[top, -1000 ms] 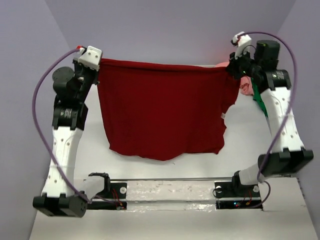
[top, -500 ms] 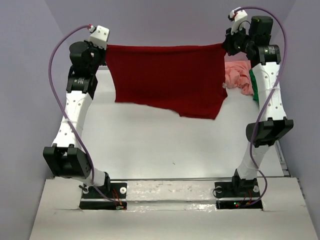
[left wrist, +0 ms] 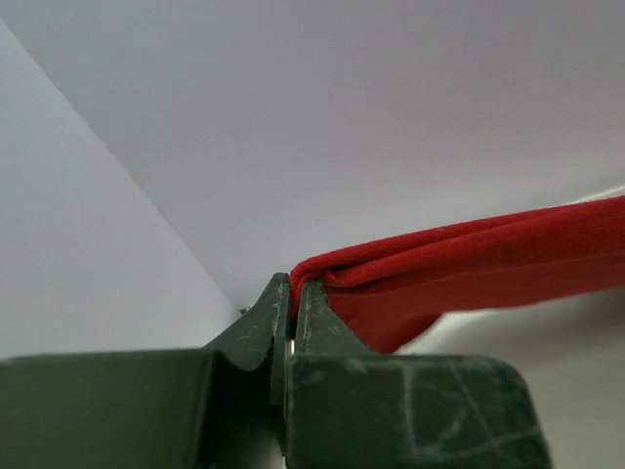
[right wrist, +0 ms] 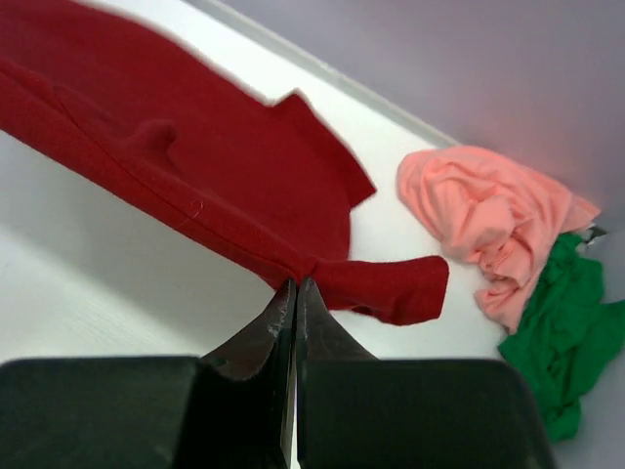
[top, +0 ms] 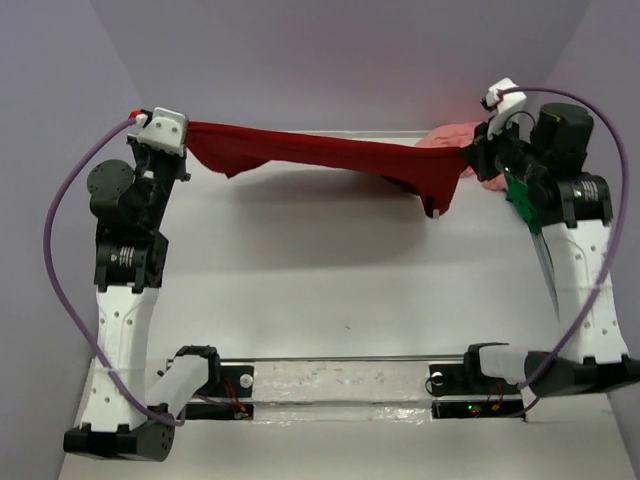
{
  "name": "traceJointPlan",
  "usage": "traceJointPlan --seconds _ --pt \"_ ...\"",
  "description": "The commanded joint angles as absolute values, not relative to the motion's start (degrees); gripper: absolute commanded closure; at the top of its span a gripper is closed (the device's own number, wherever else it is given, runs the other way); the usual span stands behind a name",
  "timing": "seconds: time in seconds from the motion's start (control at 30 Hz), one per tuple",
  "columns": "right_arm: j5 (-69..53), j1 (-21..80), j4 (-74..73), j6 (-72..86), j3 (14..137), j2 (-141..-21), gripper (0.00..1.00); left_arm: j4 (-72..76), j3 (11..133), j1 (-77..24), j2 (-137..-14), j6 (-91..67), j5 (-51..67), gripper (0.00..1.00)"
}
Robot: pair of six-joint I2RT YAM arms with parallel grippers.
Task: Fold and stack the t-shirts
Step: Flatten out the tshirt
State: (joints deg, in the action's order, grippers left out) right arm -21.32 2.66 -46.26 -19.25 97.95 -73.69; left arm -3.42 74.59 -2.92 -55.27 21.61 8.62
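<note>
The dark red t-shirt [top: 330,155] hangs stretched between both grippers across the far side of the table, held high. My left gripper [top: 185,128] is shut on its left corner, seen in the left wrist view [left wrist: 293,283] with red cloth [left wrist: 469,269] running right. My right gripper [top: 468,152] is shut on its right corner, seen in the right wrist view [right wrist: 296,283] with the red shirt [right wrist: 195,147]. The salmon pink t-shirt [right wrist: 488,220] and the bright green t-shirt [right wrist: 571,327] lie crumpled at the far right.
The white table [top: 330,270] is walled by purple panels at the back and both sides. The arm bases stand on a rail [top: 340,385] at the near edge. The pink shirt [top: 450,135] shows partly behind the right arm.
Both arms have swung the red shirt toward the far edge and back. It hung as a tall sheet before; now it is stretched in a narrow band high over the table.
</note>
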Motion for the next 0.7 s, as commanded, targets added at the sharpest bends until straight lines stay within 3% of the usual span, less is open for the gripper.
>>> traceJointPlan --seconds 0.0,0.13,0.33,0.67 --pt "-20.2 1.8 -44.1 -18.5 98.2 -60.2 1.0 -4.4 76.0 -2.1 -48.6 21.4 8.4 1.0" --pt "-19.3 1.8 -45.1 -18.0 101.9 -56.5 1.0 -6.0 78.4 -0.4 -46.5 20.0 10.5 1.0" --pt "-19.4 1.8 -45.4 -18.7 111.4 -64.7 1.0 -5.5 82.2 -0.4 -50.2 20.4 10.7 1.0" --pt "-19.8 1.8 -30.8 -20.9 98.0 -84.2 1.0 6.0 74.5 -0.4 -65.4 26.3 8.7 1.0"
